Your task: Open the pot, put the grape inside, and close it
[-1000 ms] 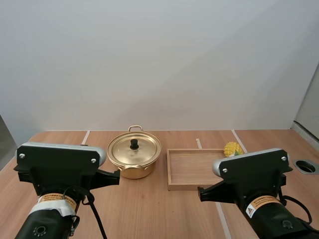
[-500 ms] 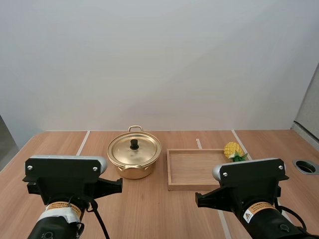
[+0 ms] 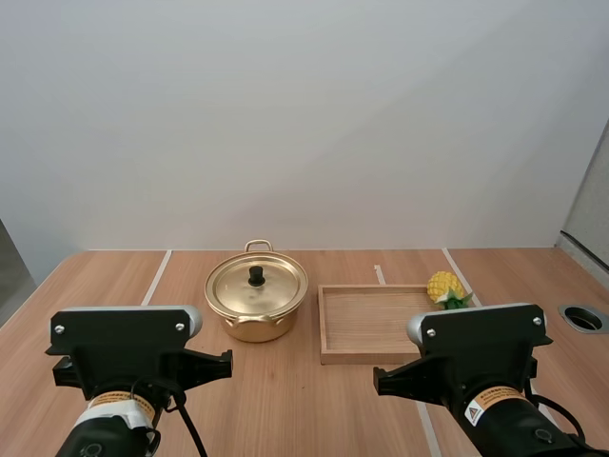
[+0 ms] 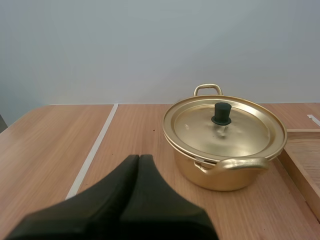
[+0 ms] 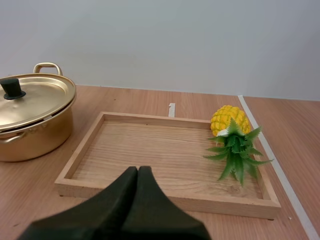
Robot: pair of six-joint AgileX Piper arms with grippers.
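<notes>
Table (image 3: 285,400) holds one lidded pot (image 3: 256,300), one tray (image 3: 366,326), one pineapple (image 3: 443,285).

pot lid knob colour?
Black. The knob sits in the middle of the shiny gold lid; clearest in the left wrist view.

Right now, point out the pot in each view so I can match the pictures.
High view: the pot stands just left of the wooden tray.
Left wrist view: the pot is ahead of the shut left claw, the tray's edge beside it.
Right wrist view: the pot is beside the tray's end far from the pineapple.
Shared landmark: the wooden tray.
</notes>
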